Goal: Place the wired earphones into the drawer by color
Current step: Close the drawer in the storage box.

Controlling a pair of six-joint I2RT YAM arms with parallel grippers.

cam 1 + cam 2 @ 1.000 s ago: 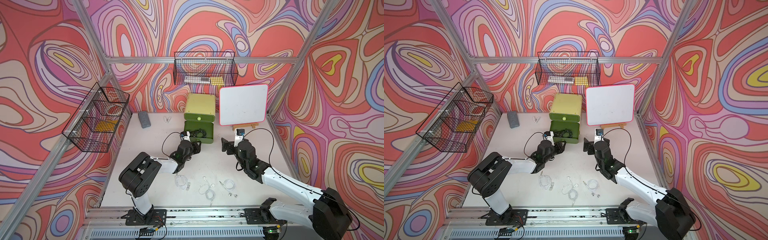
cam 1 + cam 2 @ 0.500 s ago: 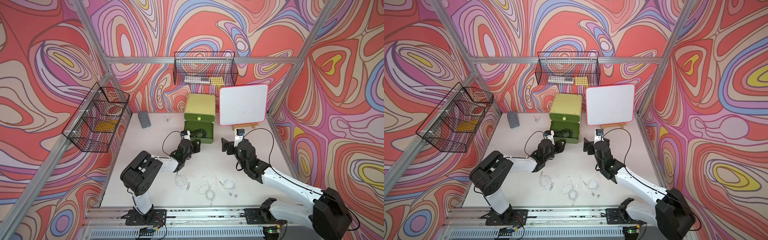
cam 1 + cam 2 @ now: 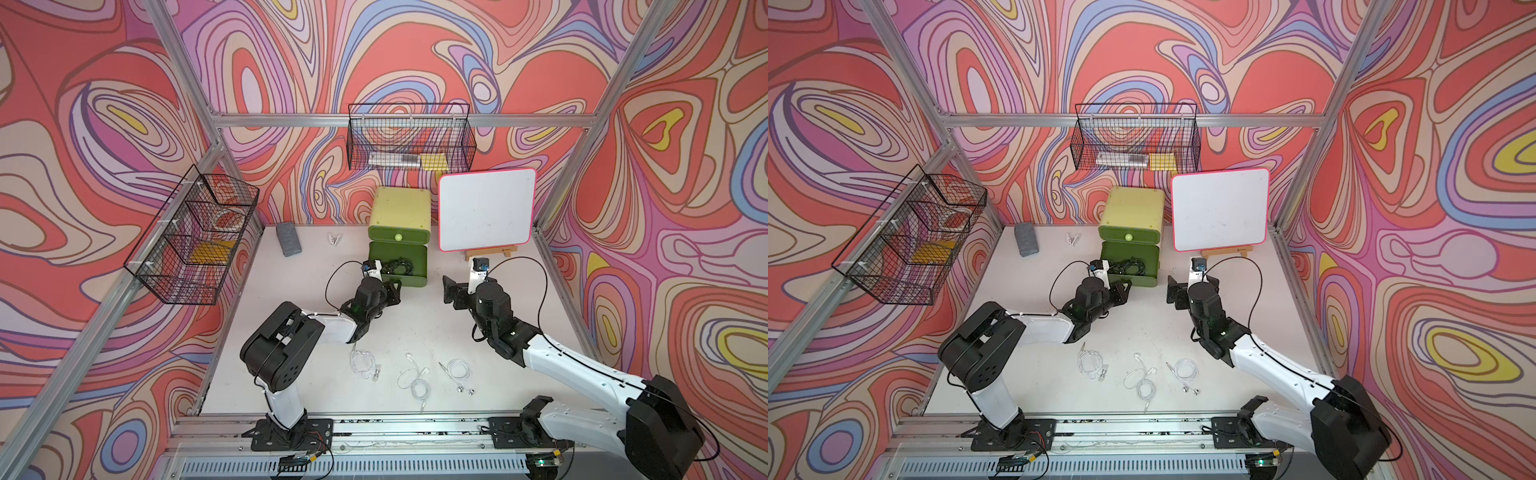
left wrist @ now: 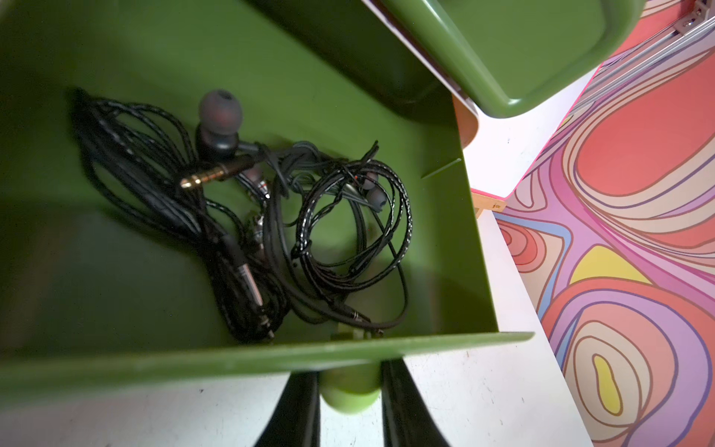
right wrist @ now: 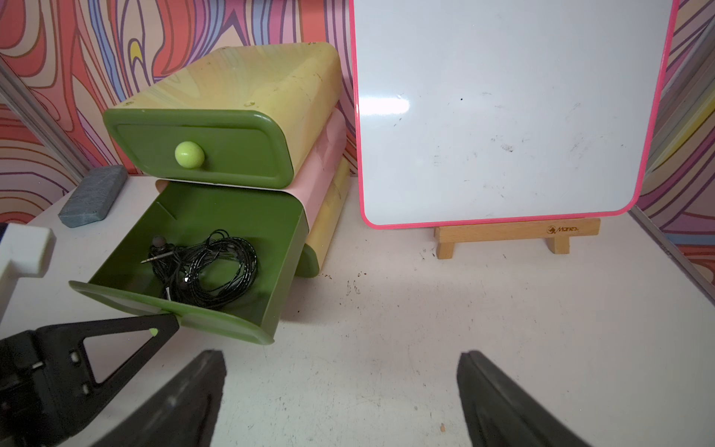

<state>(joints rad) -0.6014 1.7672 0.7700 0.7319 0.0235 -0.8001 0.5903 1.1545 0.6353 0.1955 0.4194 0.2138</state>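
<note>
The drawer cabinet (image 3: pixel 401 205) stands at the back, its top drawer closed. The middle drawer (image 3: pixel 417 266) is pulled out, and a tangle of black wired earphones (image 4: pixel 240 216) (image 5: pixel 205 271) lies inside it. My left gripper (image 4: pixel 350 371) (image 3: pixel 392 289) is at that drawer's front, both fingers pressed against the sides of its light-green knob (image 4: pixel 350 391). Three white wired earphones (image 3: pixel 363 363) (image 3: pixel 415 380) (image 3: pixel 459 372) lie coiled on the table near the front edge. My right gripper (image 5: pixel 342 356) (image 3: pixel 449 289) hovers wide open over bare table to the right of the open drawer.
A pink-framed whiteboard (image 3: pixel 486 210) on a wooden easel stands right of the cabinet. A grey eraser (image 3: pixel 288 244) and a white clip (image 3: pixel 334 238) lie at the back left. Black wire baskets hang on the back wall (image 3: pixel 409 141) and the left wall (image 3: pixel 195 245).
The left gripper's fingers have closed in onto the middle drawer's knob. The drawer stays pulled out, and the right arm has not moved.
</note>
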